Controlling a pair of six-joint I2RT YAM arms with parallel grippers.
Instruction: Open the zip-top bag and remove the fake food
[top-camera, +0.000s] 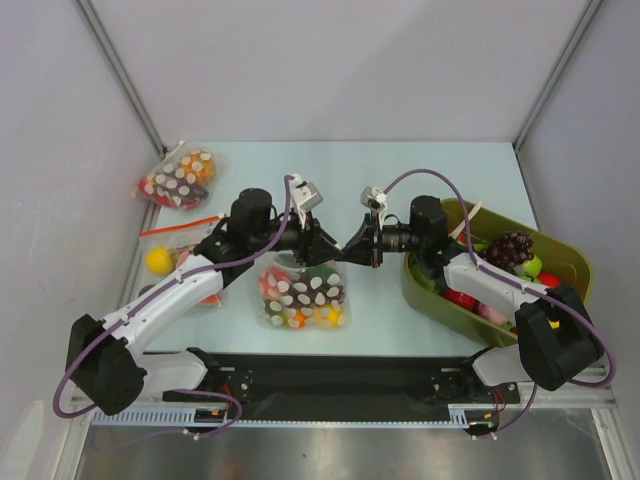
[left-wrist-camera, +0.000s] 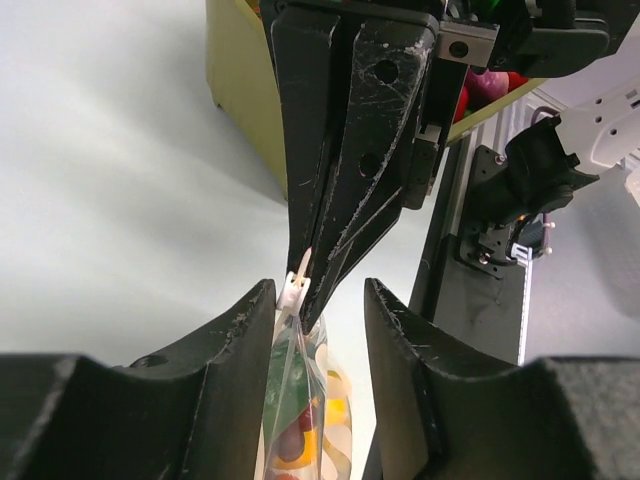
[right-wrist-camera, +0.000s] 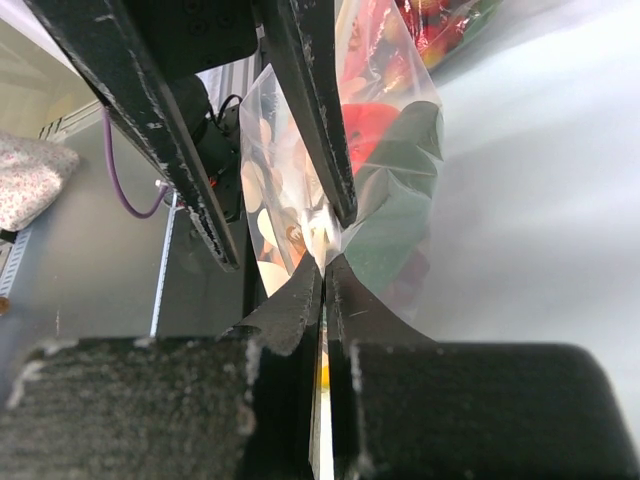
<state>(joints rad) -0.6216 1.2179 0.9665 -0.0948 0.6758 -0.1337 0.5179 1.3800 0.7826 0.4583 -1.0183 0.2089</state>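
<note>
The zip-top bag (top-camera: 303, 293) is a clear pouch with white polka dots in the middle of the table, its top edge raised to where both grippers meet. Fake food (left-wrist-camera: 292, 395) shows inside it as green, red and yellow pieces. My right gripper (right-wrist-camera: 325, 262) is shut on the bag's top edge (right-wrist-camera: 300, 215), beside the white slider (left-wrist-camera: 292, 290). My left gripper (left-wrist-camera: 318, 290) is open, with the bag's top between its fingers and against the left one. In the top view the left gripper (top-camera: 333, 250) and the right gripper (top-camera: 349, 248) are tip to tip.
An olive bin (top-camera: 428, 290) at the right holds a purple grape bunch (top-camera: 510, 247) and other plastic fruit. A second dotted bag showing red and orange (top-camera: 178, 180) lies at the far left. A clear bag with an orange-red strip (top-camera: 180, 226) and a yellow fruit (top-camera: 158, 260) lie nearer.
</note>
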